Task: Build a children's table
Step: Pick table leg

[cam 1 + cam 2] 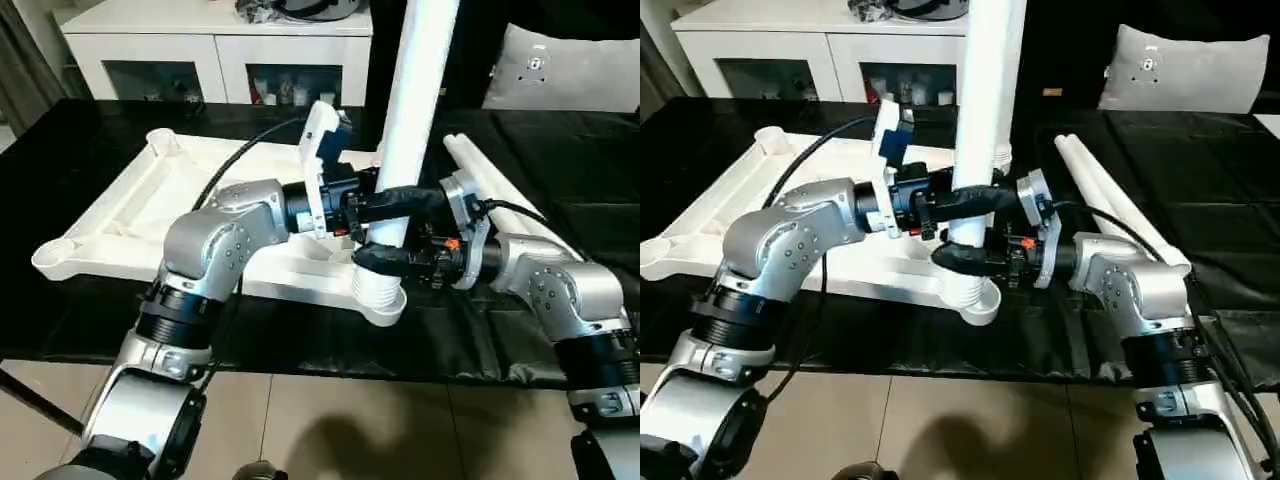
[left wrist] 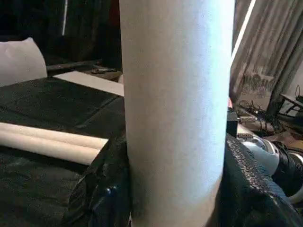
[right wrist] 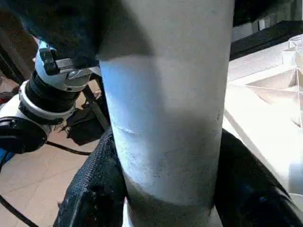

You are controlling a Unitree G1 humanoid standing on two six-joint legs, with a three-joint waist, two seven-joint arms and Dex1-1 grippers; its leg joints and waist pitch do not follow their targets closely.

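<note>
- Left arm: silver forearm reaches forward and toward the centre over the upturned table top; the left gripper points sideways and clasps the upright leg from the robot's left, its black fingers pressed to either side of the tube.
- Right arm: bent at the elbow, forearm running inward from the right; the right gripper grips the same leg just below the left gripper, fingers wrapped against the tube's lower part, close above its foot.
- Upright leg: a white tapered tube standing nearly vertical, tilted slightly to the right at its upper end, its ribbed foot held in the air above the near-right corner socket of the table top.
- Table top: lies underside up on the black surface, ribs showing, round sockets at its corners; the near-right corner sits near the front edge of the black surface.
- Spare legs: white tubes lying side by side on the black surface, just right of the upright leg and behind the right forearm.
- Open room: bare black surface stretches to the right of the spare legs; tiled floor lies in front of the surface's edge.
- Background: a white cabinet with glass doors behind the table top; a grey cushion at far right.
</note>
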